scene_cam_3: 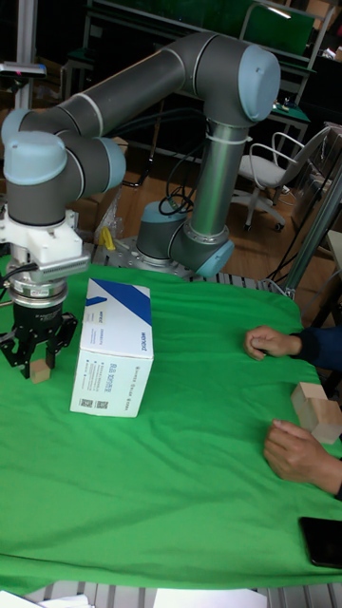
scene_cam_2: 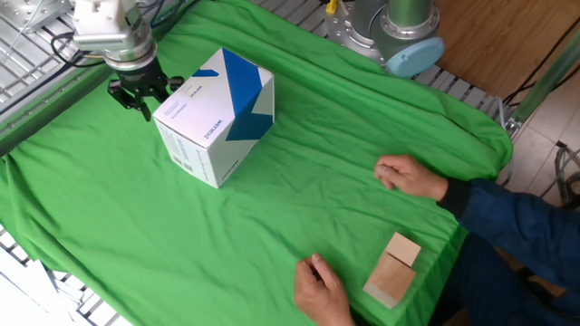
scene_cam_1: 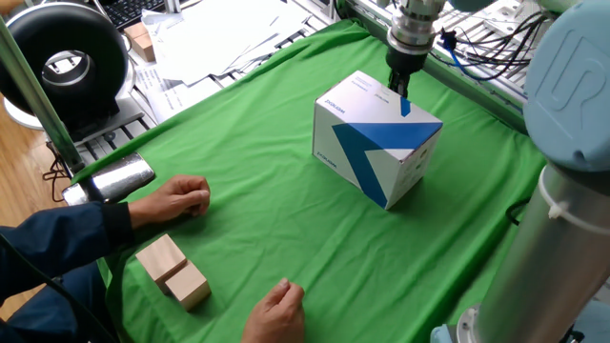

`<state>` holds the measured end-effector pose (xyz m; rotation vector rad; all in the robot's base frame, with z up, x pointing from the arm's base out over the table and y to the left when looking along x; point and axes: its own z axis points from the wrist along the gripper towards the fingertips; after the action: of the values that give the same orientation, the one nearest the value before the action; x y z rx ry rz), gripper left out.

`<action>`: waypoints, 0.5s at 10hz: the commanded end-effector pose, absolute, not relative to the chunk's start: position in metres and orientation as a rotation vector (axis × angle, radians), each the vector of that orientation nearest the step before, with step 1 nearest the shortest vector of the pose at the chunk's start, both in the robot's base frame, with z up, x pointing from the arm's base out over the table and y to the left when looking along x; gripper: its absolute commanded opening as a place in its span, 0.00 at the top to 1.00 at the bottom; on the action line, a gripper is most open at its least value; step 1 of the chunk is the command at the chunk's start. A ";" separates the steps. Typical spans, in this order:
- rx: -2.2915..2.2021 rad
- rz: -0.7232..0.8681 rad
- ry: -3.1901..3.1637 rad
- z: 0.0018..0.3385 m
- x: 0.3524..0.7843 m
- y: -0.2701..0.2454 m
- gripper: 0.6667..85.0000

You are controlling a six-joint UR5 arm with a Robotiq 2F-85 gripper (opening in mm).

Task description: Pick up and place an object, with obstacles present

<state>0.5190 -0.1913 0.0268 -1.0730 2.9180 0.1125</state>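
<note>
We see the pincer (scene_cam_3: 38, 361) clenched on the tiny pale-wood cube (scene_cam_3: 40, 369), held low just beside the white-and-blue box (scene_cam_3: 114, 348) on the green-draped bench (scene_cam_2: 299, 199); from one fixed view the box hides the cube; a person's hands (scene_cam_2: 410, 175) rest near two larger wooden blocks (scene_cam_1: 173, 271), well apart from the box.

The white-and-blue box (scene_cam_2: 215, 118) carries small blue print, too small to read.
</note>
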 end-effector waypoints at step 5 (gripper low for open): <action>-1.040 0.153 2.937 0.020 0.506 -0.190 0.45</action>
<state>0.5061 -0.1909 0.0205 -1.0575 2.9390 0.1446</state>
